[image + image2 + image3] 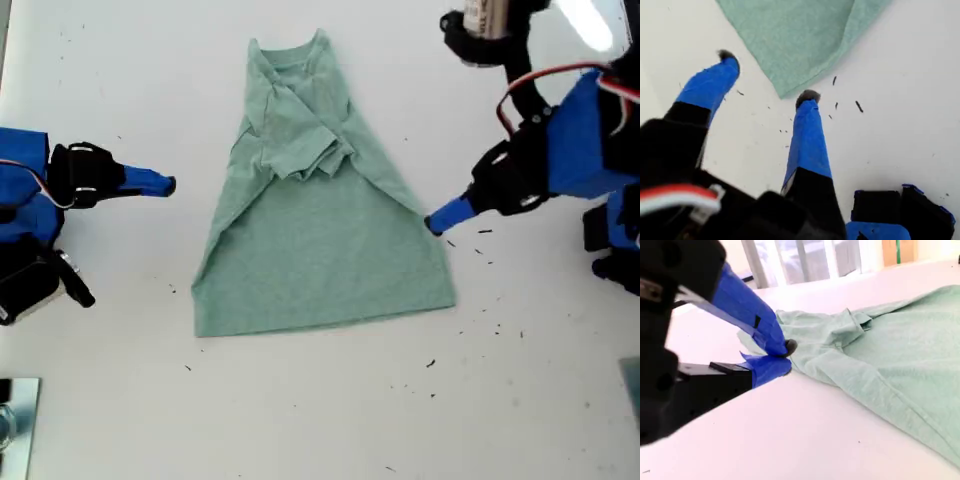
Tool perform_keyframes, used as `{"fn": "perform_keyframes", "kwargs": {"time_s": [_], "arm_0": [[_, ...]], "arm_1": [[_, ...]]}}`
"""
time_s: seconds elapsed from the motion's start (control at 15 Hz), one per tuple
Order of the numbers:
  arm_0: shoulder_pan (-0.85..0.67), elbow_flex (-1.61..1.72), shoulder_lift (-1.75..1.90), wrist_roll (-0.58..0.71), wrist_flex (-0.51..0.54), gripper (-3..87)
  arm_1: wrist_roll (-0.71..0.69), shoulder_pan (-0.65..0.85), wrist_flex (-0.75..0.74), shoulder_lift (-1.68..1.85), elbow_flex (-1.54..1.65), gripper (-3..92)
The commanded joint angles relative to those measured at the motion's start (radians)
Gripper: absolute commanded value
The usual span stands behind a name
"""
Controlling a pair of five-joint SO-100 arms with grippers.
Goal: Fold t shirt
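Note:
The pale green t shirt [320, 240] lies flat on the white table with its neck toward the far side and both sleeves folded in over the chest. At the exterior view's right, my first gripper [438, 222] is low at the shirt's side edge. It is open [767, 77], with a point of the cloth [790, 45] lying just ahead of its blue fingertips [807, 97]. At the exterior view's left, my second gripper [165, 185] sits apart from the shirt. It is shut on nothing [785, 354], and the shirt [880, 355] lies beyond it.
Small black specks [495, 325] dot the table at the exterior view's right, near the first arm. A metal object [15, 410] sits at the exterior view's lower left corner. Windows [805, 260] show past the table's far edge in the second wrist view.

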Motion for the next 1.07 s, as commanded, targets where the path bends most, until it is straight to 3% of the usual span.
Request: {"fn": "perform_keyframes", "kwargs": {"time_s": [0.0,0.2,0.53,0.67,0.8,0.87,1.0], "arm_0": [[-0.009,0.009,0.012,0.011,-0.002,-0.2],[-0.009,0.009,0.014,0.015,0.000,-0.2],[-0.003,0.009,0.014,0.021,0.000,-0.2],[-0.003,0.009,0.014,0.021,0.000,-0.2],[0.002,0.009,0.014,0.021,0.000,-0.2],[0.002,0.009,0.014,0.021,0.000,-0.2],[0.006,0.009,0.014,0.021,0.000,-0.2]], "arm_1": [[0.114,-0.091,-0.075,-0.005,0.115,27.3],[0.299,-0.229,-0.370,-0.041,0.423,26.8],[0.457,-0.328,-0.661,-0.242,0.588,24.7],[0.494,-0.341,-0.741,-0.291,0.629,15.0],[0.508,-0.341,-0.787,-0.293,0.683,-0.6],[0.518,-0.344,-0.782,-0.273,0.701,-0.6],[0.482,-0.333,-0.604,-0.222,0.612,-0.8]]}}
